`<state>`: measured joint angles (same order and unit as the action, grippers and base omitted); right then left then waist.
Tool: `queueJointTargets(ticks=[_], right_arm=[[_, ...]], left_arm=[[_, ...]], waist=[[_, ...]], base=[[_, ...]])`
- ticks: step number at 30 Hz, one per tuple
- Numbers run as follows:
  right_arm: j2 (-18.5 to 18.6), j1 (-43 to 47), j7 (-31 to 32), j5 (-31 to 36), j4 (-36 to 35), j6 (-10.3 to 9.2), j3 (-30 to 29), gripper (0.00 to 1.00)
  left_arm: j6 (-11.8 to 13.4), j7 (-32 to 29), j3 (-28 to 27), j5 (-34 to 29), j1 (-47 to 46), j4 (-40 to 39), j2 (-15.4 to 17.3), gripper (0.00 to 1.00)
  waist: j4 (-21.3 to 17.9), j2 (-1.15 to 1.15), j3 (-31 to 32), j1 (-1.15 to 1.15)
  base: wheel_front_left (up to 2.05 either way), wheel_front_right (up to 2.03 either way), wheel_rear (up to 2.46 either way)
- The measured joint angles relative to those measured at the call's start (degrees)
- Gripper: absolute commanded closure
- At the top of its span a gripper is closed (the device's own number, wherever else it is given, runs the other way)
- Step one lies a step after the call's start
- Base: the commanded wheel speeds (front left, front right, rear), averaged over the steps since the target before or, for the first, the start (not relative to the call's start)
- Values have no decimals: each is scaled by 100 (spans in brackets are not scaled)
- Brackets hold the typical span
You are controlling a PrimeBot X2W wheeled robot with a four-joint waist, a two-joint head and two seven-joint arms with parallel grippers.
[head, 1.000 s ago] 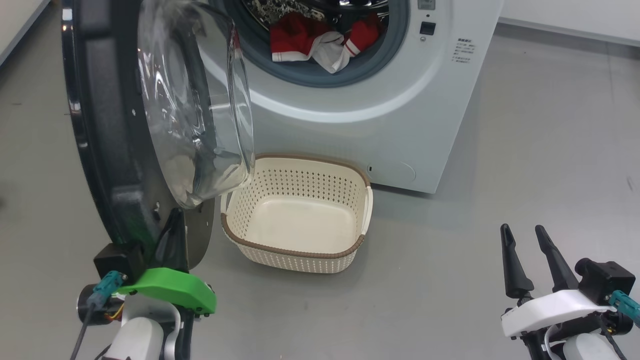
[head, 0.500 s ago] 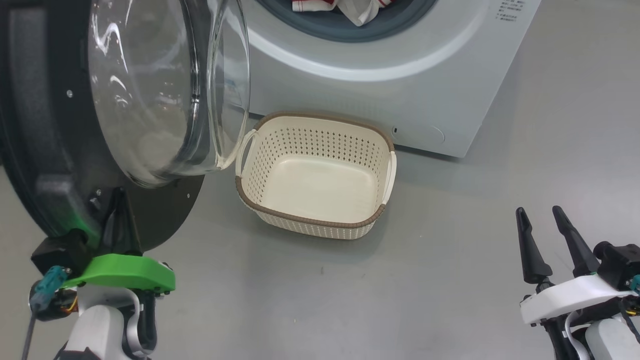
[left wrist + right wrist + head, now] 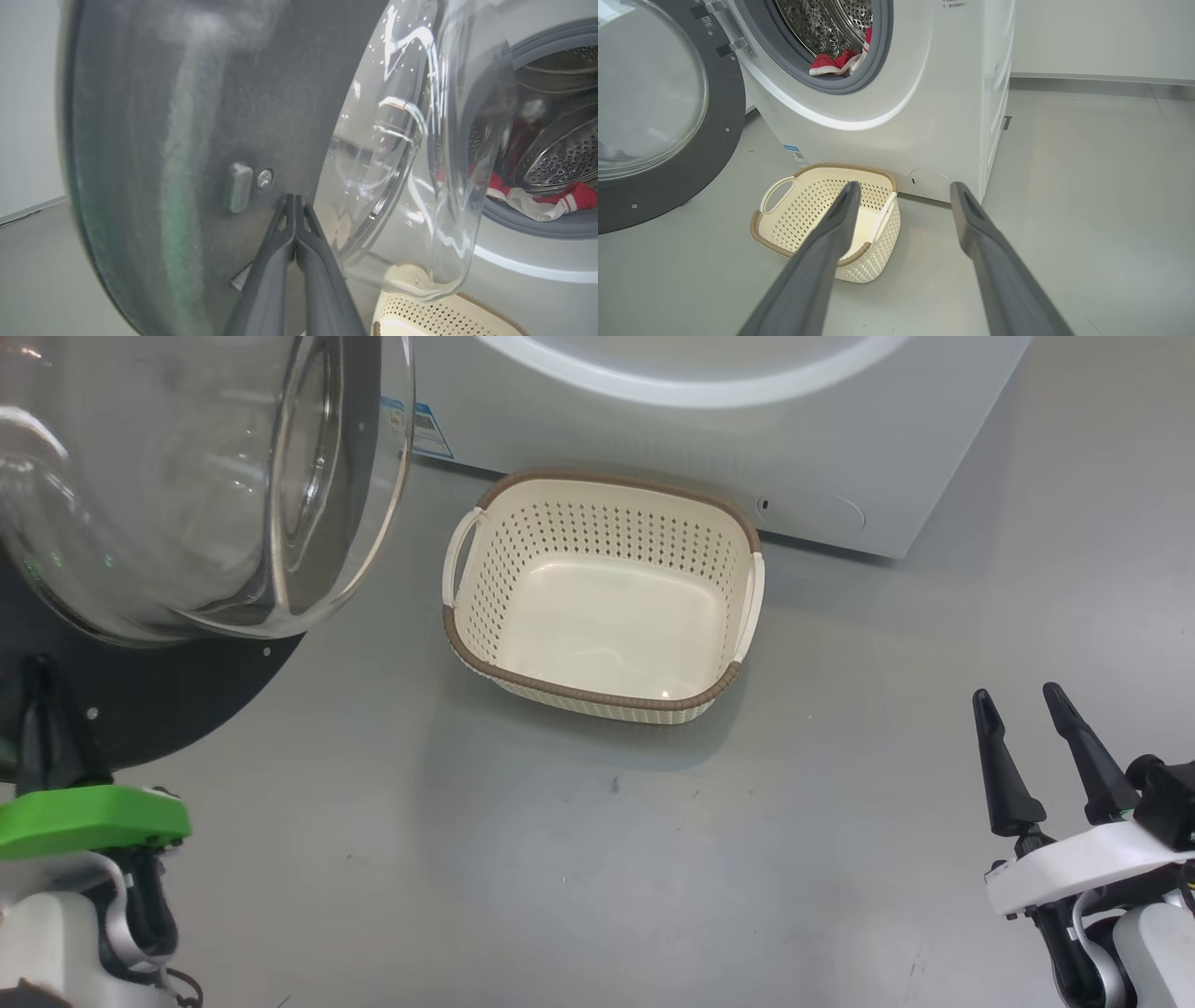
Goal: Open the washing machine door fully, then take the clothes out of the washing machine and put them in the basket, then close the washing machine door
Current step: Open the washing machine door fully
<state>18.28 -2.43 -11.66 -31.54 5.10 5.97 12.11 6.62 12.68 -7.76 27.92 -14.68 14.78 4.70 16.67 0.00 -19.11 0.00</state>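
The washing machine door (image 3: 177,700) stands swung open at the left, its glass bowl (image 3: 187,476) bulging toward the cream basket (image 3: 579,695). My left gripper (image 3: 293,198) is shut, its tips against the door (image 3: 187,116)'s dark inner face beside a screw. In the head view the left gripper (image 3: 42,709) sits at the lower left. The red and white clothes (image 3: 831,63) lie in the washing machine (image 3: 901,116)'s drum. The clothes (image 3: 537,203) also show past the glass. My right gripper (image 3: 905,186) is open and holds nothing. The basket (image 3: 845,165) stands on the floor before the machine.
Grey floor (image 3: 607,859) spreads between the basket and my right gripper (image 3: 1017,693). A blue label sticker (image 3: 425,429) sits low on the washing machine (image 3: 653,439)'s front. A white wall with a baseboard (image 3: 1087,77) runs behind the machine's right side.
The head camera has tilted down, so the drum opening left the picture. The door has swung wider, away from the basket, with my shut left gripper against it. My right gripper stays open.
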Motion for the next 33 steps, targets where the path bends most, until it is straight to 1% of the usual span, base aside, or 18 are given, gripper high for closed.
queueJointTargets(ticks=[3, 7, 12, 15, 20, 28, 33], right_arm=[[43, -8, 30, -1, -51, 1, -4, 0], [137, -66, 53, -9, -120, 2, -43, 0], [253, -107, 54, -11, -208, 3, -114, 0], [316, -136, 55, -16, -254, 3, -147, 0], [390, -191, 77, -18, -296, 46, -189, 0], [437, -210, 77, -63, -294, 46, -214, 0], [436, -224, 74, -64, -258, 48, -211, 0]], left_arm=[[14, 1, -240, 149, -74, -49, 31, 100], [14, 1, -443, 158, -100, -79, 165, 100], [15, -29, -611, 287, -307, -85, 188, 100], [15, -87, -700, 359, -419, -52, 279, 100], [15, -159, -817, 443, -587, 58, 431, 100], [15, -211, -869, 446, -793, 293, 530, 100], [15, -207, -855, 445, -832, 417, 531, 100]], waist=[[-10, 0, -143, 0], [-34, 0, -327, 0], [-66, 0, -554, 0], [-76, 0, -682, 0], [-81, 0, -867, 0], [-79, 0, -973, 0], [-86, 0, -945, 0]], base=[[0, 0, 0], [0, 0, 0], [0, 0, 0], [0, 0, 0], [0, 0, 0], [0, 0, 0], [0, 0, 0]])
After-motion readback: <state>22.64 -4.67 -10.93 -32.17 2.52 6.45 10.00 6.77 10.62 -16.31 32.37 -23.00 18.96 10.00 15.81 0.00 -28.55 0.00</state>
